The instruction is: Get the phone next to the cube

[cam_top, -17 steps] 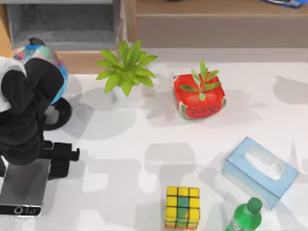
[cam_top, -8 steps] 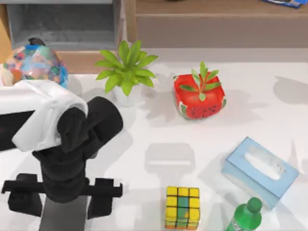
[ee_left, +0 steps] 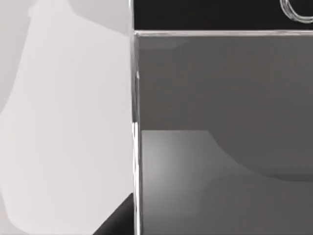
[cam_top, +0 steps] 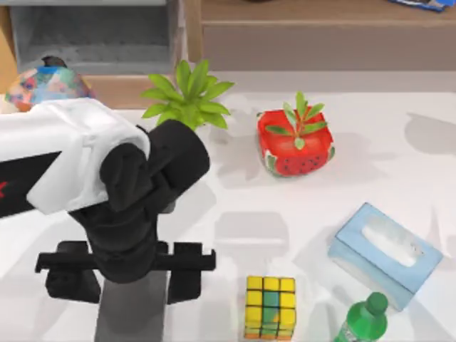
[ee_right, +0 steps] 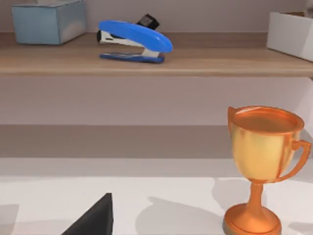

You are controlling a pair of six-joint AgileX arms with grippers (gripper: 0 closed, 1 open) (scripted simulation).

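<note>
At the table's front left, the left gripper (cam_top: 132,274) grips the grey phone (cam_top: 132,313) between its fingers, the slab just left of the yellow cube (cam_top: 270,307), a gap between them; a light-blue tissue box (cam_top: 385,254) lies further right

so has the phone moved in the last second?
Yes. The phone, held by the left gripper, has travelled right across the top view, closing on the stationary cube.

No readable text, label, brand, number or sign on anything.
</note>
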